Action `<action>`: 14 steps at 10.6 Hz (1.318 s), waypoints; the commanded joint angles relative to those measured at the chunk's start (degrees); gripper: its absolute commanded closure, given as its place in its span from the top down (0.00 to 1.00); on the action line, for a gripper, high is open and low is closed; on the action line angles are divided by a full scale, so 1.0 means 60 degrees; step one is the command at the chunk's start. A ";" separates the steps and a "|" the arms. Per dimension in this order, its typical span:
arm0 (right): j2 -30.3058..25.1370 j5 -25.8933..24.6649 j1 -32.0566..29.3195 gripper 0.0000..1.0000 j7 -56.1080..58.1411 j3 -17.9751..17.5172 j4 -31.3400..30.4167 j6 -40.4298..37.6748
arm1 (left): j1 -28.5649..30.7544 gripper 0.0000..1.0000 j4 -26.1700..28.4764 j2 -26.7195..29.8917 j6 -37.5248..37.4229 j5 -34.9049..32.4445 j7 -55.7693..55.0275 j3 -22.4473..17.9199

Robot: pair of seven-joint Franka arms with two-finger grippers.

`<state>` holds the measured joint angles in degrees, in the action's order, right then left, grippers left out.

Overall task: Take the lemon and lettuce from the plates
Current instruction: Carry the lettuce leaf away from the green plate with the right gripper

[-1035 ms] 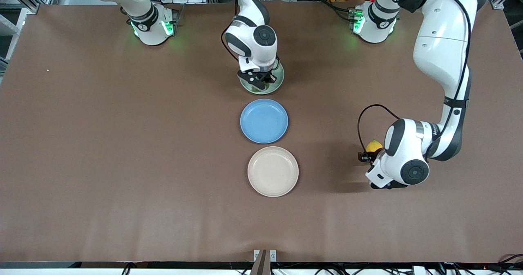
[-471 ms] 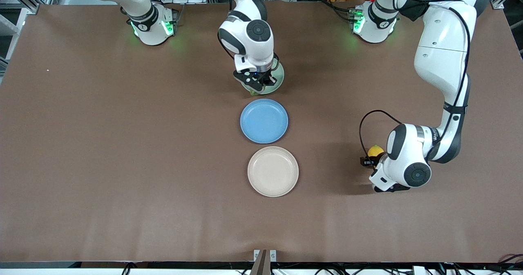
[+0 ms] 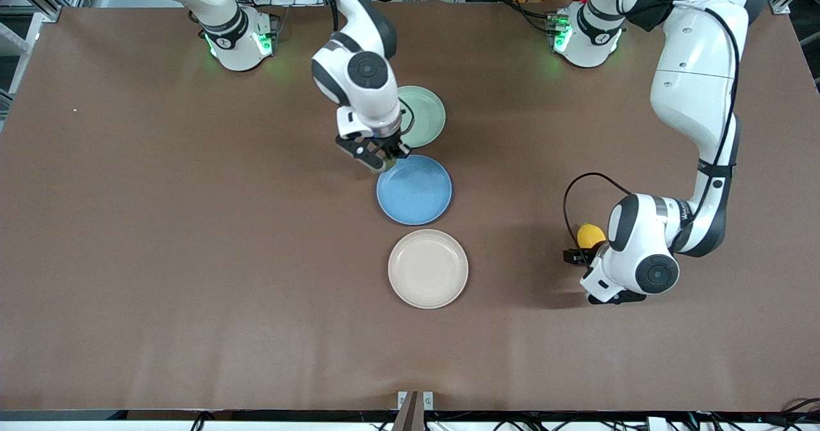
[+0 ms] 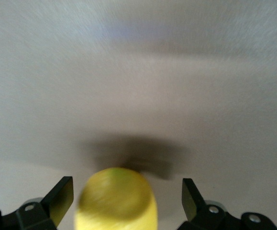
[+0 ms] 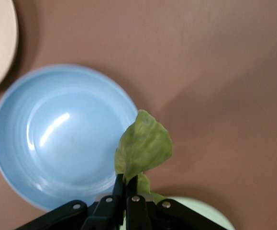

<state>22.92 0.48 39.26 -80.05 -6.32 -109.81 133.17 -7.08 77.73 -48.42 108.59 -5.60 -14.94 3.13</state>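
Over blue plate (image 3: 414, 189) rim: my right gripper (image 3: 378, 159) pinches the lettuce (image 5: 144, 146), lifted off the mint plate (image 3: 424, 116).
Lemon (image 3: 590, 235): on the table between my left gripper's (image 3: 580, 256) spread fingers, off the beige plate (image 3: 428, 268).
Left to do: set lettuce down.

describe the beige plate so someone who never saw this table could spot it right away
Three round plates lie in a row down the middle of the brown table. The beige plate is the one nearest the front camera, just below the blue plate, with the mint green plate farthest. It alone is cream-coloured, and no gripper hangs over it.
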 commanded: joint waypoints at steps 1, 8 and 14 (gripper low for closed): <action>-0.0144 -0.0356 -0.0972 0.00 0.0800 -0.0133 -0.0068 -0.0090 | -0.0051 1.00 -0.0019 0.0511 -0.0751 -0.0501 0.0030 0.0020; -0.0158 -0.0417 -0.3990 0.00 0.4035 -0.0148 -0.0097 -0.0119 | 0.0125 1.00 -0.0122 0.2150 -0.2159 -0.0370 0.0059 0.0064; -0.0246 -0.0431 -0.6393 0.00 0.6309 -0.0133 -0.0068 -0.0119 | 0.0548 1.00 -0.0108 0.3206 -0.2861 -0.0384 0.0468 0.0107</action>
<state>22.74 -1.24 3.49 -43.76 -6.10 -109.87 133.09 -5.50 75.86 -31.73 93.09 -7.13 -14.35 3.16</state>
